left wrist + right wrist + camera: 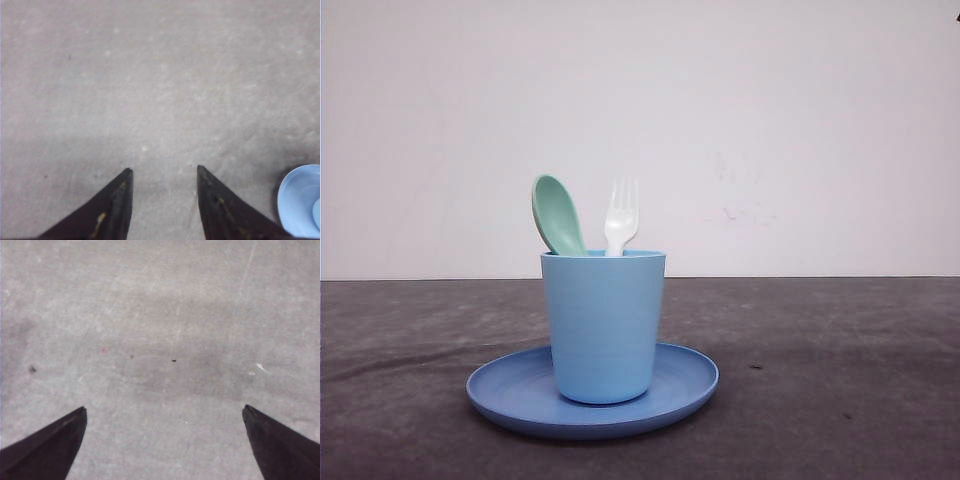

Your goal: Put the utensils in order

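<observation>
Front view, frame centre: mint-green thick-handled plastic spoon (557,214) and small white four-tined plastic fork (620,216) upright in light blue plastic cup (603,325) on round blue plate (510,390); wrist views: left gripper (164,171) parted, plate edge lower right; right gripper (164,408) spread wide, empty.

light blue cup (603,325) on blue plate (510,385), grey table (840,380)
</observation>
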